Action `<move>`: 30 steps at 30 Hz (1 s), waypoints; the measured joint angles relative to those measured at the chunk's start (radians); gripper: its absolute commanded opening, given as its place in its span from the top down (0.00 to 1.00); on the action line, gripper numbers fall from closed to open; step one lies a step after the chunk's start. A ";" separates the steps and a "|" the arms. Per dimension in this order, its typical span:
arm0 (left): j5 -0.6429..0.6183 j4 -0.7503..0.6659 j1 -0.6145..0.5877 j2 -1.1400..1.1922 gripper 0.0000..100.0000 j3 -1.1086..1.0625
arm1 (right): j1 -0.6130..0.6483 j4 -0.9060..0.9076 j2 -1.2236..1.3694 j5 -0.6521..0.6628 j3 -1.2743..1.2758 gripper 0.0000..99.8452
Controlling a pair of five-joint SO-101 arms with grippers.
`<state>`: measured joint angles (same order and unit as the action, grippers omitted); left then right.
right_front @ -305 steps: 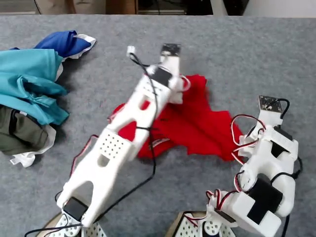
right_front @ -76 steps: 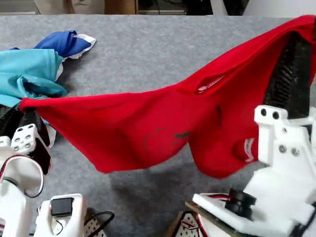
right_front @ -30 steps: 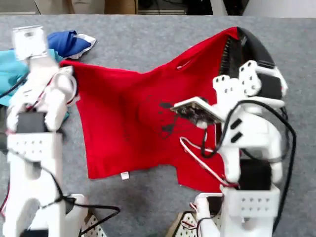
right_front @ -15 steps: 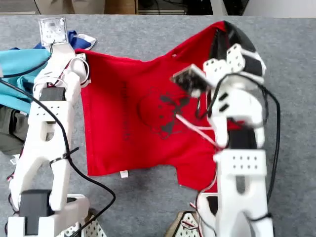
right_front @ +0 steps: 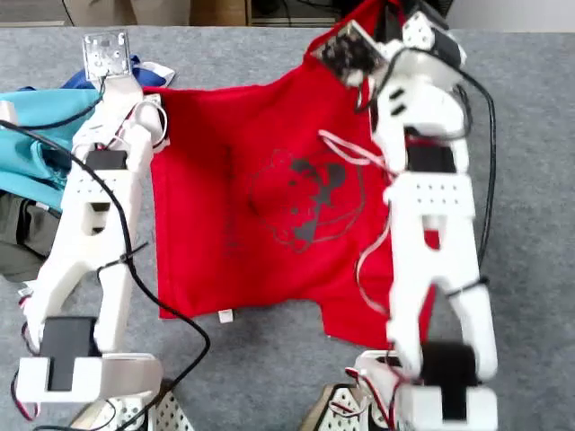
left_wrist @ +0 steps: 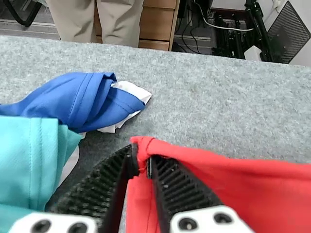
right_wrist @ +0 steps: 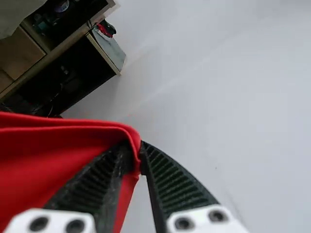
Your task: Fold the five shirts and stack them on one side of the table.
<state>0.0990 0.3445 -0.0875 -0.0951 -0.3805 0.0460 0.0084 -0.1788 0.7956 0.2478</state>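
Red shirt (right_front: 269,206) spread across the middle of the grey table (right_front: 530,180), print side up, with a dark graphic (right_front: 310,197) on its chest and the hem lying toward the left arm, as I see it from the high view. A small white tag (right_front: 225,316) sits at the side seam nearest the arm bases.

My left gripper (left_wrist: 141,160) is clamped on the shirt's far left corner, a pinch of red cloth (left_wrist: 233,194) caught between the ribbed black fingers (left_wrist: 102,179) well above the table surface. My right gripper (right_wrist: 138,155) is closed on the far right corner, a fold of red fabric (right_wrist: 43,145) held between its fingers, with a pale wall and a dark shelf unit (right_wrist: 63,63) behind it. From above, the left arm (right_front: 94,215) runs along the shirt's left edge and the right arm (right_front: 431,197) lies over its right side.

At the table's left, beside the left arm, the remaining garments sit in a loose heap: a blue shirt (left_wrist: 73,99) over a scrap of white cloth (left_wrist: 129,94), a teal shirt (right_front: 36,117) touching it, and a dark olive one (right_front: 22,238) nearer the bases.
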 measured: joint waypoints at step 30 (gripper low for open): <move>0.000 0.468 0.000 0.141 0.98 0.296 | -0.031 0.798 0.069 -0.057 -0.368 1.00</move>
<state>0.0990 0.8124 -0.0875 0.0460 -0.0844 0.0153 0.8063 -0.1097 0.7388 -0.1204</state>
